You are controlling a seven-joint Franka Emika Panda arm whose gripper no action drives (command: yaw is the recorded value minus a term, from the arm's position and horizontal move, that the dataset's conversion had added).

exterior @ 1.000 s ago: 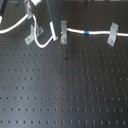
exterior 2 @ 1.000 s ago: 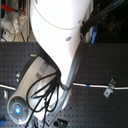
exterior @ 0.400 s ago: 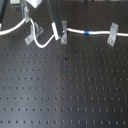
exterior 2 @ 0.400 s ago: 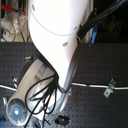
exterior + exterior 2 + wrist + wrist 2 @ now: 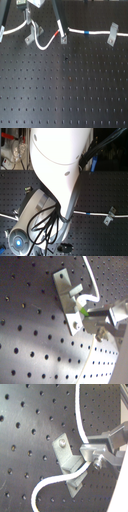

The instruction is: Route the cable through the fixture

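Here, metal claw point(image 5: 95, 318) pinched shut on thin white cable point(image 5: 90, 283), beside bent grey fixture point(image 5: 67, 298), perforated black board point(image 5: 30, 351).

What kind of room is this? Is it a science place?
Probably a robot lab. A black table full of holes holds small metal clips, a white cable runs through them, and a big white robot arm leans over.

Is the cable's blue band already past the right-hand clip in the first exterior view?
No. The blue band sits left of that clip on the cable.
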